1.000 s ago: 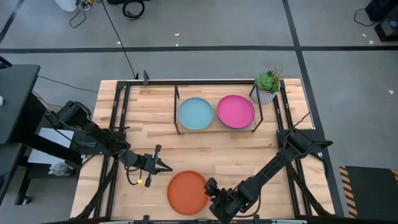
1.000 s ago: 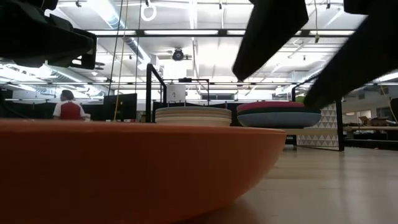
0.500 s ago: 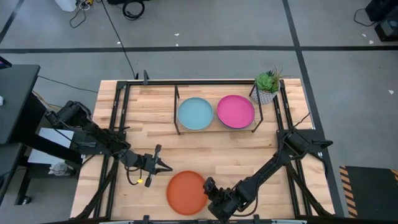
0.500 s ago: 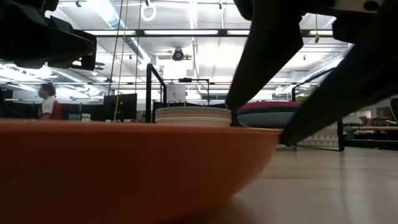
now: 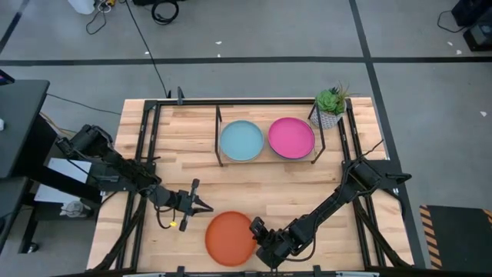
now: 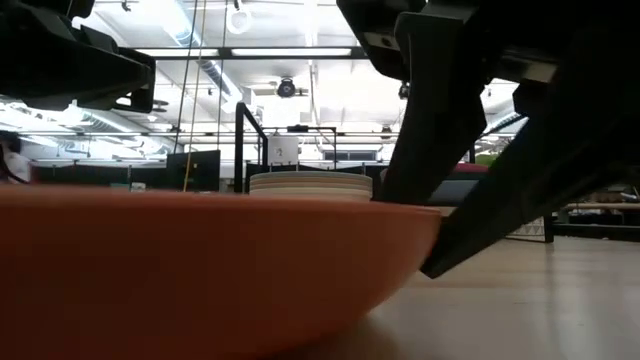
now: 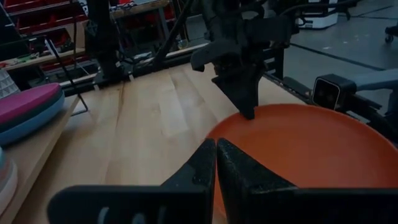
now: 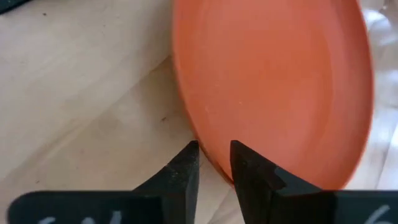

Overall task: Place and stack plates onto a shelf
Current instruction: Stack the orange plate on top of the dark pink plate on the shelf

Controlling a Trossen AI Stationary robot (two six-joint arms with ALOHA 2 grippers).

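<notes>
The orange plate (image 5: pixel 229 238) lies flat on its base on the table near the front edge. My right gripper (image 5: pixel 257 232) is at the plate's right rim, closing on it. My left gripper (image 5: pixel 206 206) hovers just beyond the plate's far left side, shut and empty; it also shows in the left wrist view (image 7: pixel 216 149). The shelf (image 5: pixel 218 131) stands at the back. It carries one plate stack topped by the light aqua plate (image 5: pixel 242 141) and one topped by the magenta plate (image 5: pixel 290 138). The other plates sit under these two. My right gripper has the orange plate's right-hand rim (image 8: pixel 212 163) between its two fingers, one finger (image 8: pixel 252 171) inside the plate and the other (image 8: pixel 181 167) outside by the wall. The fingers slant down from the table's right side. The plate stays flat on the table.
A potted plant (image 5: pixel 330 106) stands by the shelf's right end. Black frame rails (image 5: pixel 146 154) edge the table on both sides. Bare wood (image 5: pixel 269 185) lies between the shelf and the orange plate.
My right gripper has moved down over the orange plate's right rim, so that its fingers now stand on both sides of the rim. The plate has stayed on the table.
</notes>
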